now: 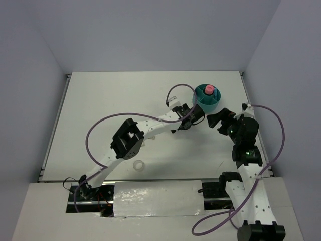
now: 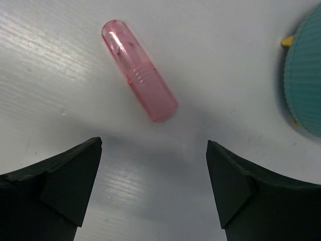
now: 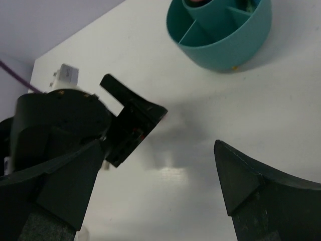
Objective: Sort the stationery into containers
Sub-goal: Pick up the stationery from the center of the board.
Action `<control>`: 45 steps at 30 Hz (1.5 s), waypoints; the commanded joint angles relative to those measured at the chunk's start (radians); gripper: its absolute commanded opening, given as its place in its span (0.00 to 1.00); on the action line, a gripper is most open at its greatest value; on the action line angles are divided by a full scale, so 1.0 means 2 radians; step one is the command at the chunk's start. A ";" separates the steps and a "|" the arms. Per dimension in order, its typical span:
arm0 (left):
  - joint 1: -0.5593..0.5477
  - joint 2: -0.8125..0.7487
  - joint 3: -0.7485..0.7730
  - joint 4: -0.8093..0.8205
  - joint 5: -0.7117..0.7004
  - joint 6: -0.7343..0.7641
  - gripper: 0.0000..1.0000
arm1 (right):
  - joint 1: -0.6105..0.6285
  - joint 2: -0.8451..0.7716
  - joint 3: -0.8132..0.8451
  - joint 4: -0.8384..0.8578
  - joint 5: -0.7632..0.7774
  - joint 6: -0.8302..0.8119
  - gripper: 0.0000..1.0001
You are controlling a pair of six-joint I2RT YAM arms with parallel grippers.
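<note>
Left wrist view: the left end effector (image 2: 153,143) stands wide open and empty. The pink tube (image 2: 139,70) lies flat on the worktop (image 2: 60,60) just beyond its fingertips, not touching them. Beside it, the teal organizer (image 2: 303,80) sits toward the worktop's far right corner. The right end effector (image 3: 157,143) is also wide open, holding nothing, near the organizer. A clear ring (image 1: 138,165) lies by the near edge.
</note>
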 commanded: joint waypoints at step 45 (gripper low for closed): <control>-0.001 -0.031 -0.277 0.211 0.178 0.336 0.39 | 0.003 -0.189 -0.017 -0.085 -0.182 0.033 1.00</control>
